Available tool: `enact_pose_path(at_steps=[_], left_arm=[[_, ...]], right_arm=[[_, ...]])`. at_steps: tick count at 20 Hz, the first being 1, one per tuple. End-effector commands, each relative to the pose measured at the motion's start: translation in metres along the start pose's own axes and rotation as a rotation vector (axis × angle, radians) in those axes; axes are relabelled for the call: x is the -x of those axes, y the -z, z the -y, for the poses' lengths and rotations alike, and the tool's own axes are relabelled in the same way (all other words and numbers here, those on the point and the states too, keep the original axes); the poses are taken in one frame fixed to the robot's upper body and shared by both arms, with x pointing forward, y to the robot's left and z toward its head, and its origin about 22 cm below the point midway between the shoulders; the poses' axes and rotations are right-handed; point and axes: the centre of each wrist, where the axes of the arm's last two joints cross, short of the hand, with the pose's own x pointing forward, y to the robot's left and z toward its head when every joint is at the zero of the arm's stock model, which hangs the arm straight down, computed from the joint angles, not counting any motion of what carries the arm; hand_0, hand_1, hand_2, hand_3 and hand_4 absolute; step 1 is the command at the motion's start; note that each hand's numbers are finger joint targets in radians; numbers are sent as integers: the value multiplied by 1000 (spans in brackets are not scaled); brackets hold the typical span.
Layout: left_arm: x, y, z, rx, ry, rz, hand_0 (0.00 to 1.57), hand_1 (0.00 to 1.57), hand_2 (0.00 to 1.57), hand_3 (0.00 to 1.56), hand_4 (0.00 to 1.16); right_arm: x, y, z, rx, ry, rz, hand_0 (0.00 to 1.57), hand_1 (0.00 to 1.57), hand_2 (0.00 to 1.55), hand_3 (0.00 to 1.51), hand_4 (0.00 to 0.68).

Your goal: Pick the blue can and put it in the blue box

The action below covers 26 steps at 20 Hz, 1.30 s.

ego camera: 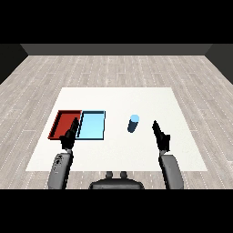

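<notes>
On the white tabletop [136, 154] two shallow trays lie side by side toward the left, their long edges touching or very nearly so. The red tray [63, 123] sits on the outside, further left; its floor shows plain red and nothing lies in it. The light blue tray [92, 125] sits just to its right, nearer the middle of the tabletop, and its pale floor is likewise bare. The blue can [133, 124] stands upright on the tabletop, well apart from both trays, to the right of the light blue tray with a stretch of white surface between them; its light blue top faces up and its body looks darker below. The right hand [161, 135] is raised over the tabletop near the can, to its right and slightly closer to the robot, with fingers extended and relaxed, holding nothing and not touching the can. The left hand [68, 136] hovers at the near edge of the trays, about where the red tray and the light blue tray meet, overlapping the red tray's near right corner in this view; its fingers are also straight and released, with nothing in them.
</notes>
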Motion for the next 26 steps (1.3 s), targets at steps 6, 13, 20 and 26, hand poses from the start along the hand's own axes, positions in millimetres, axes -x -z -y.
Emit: enact_pose_path(at_steps=[6,13,20,26], left_arm=[[22,4,4,-16,-88,-91,0,0,0,0,0],[1,-8,-1,-57,-137,282,0,0,0,0,0],[30,-23,6,-65,-136,287,0,0,0,0,0],[25,-6,18,-72,-131,291,0,0,0,0,0]], right_arm=[[0,53,-40,15,41,-64,0,0,0,0,0],[-3,57,-49,-150,198,317,0,0,0,0,0],[-2,72,-37,-148,192,315,0,0,0,0,0],[-2,70,-44,-117,196,329,0,0,0,0,0]])
